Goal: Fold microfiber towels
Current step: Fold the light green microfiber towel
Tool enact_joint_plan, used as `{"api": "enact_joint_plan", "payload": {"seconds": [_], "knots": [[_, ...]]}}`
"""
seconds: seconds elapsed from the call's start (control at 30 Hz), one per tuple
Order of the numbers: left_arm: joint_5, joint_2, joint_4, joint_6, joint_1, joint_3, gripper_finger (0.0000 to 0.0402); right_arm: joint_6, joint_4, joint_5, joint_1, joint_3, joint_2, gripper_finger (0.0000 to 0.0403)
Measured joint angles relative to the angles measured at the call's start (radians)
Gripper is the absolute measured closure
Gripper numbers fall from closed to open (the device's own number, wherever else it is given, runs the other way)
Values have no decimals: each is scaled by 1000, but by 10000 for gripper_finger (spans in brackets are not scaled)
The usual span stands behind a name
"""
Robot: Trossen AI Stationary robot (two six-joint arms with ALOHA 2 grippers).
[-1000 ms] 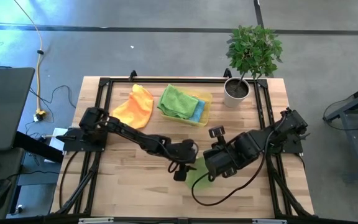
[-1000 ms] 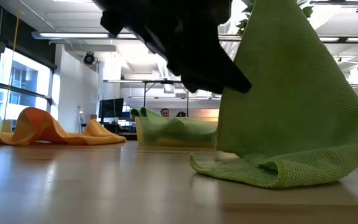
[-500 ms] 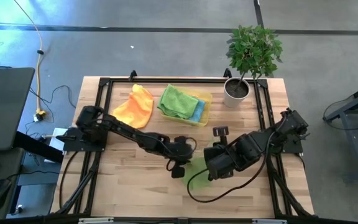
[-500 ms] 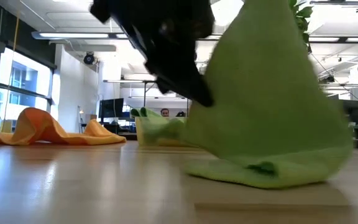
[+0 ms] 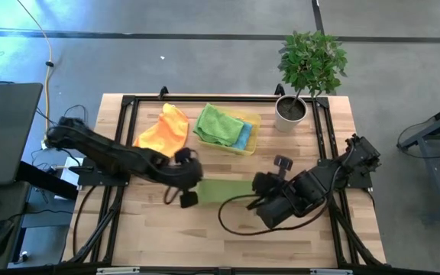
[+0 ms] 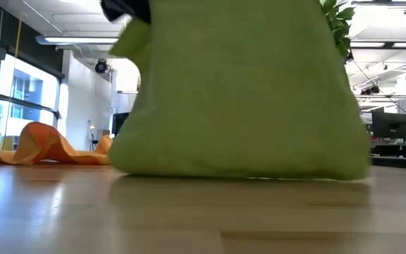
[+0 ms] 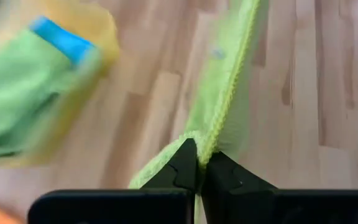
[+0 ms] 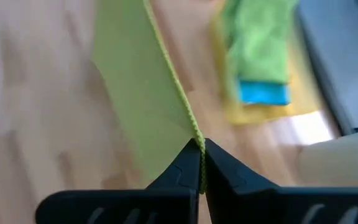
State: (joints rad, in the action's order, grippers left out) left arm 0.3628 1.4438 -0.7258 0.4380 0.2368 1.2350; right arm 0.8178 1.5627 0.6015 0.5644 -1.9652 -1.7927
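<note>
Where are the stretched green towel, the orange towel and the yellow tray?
Stretched green towel (image 5: 224, 189), high view, middle of the cloth between the arms.
Orange towel (image 5: 166, 130), high view, centre of the bunched cloth.
Yellow tray (image 5: 253, 122), high view, bare right rim.

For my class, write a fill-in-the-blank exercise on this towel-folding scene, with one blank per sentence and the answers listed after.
1. Both grippers are shut on the edge of the light ____ towel, stretched between them.
2. The left gripper and the right gripper each pinch the towel's ____.
3. The crumpled ____ towel lies on the table beside the yellow tray.
4. In the tray, a green towel lies on top of a ____ one.

Answers: green; edge; orange; blue
</note>
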Motion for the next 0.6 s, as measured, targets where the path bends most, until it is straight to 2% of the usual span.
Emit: {"api": "enact_joint_plan", "payload": {"seconds": [0.1, 0.23, 0.37, 0.5, 0.6], "knots": [[118, -74, -33, -12, 17, 0, 401, -6, 7, 97, -24, 0, 0, 402], [274, -141, -60, -85, 16, -1, 401, -173, 7, 167, -83, 0, 0, 402], [417, -164, -68, -190, -11, -1, 401, -349, 4, 185, -165, 1, 0, 402], [538, -177, -70, -261, -46, 0, 401, -424, 4, 184, -236, 1, 0, 402], [556, -180, -98, -255, -53, 15, 401, -421, 3, 183, -252, 1, 0, 402]]}}
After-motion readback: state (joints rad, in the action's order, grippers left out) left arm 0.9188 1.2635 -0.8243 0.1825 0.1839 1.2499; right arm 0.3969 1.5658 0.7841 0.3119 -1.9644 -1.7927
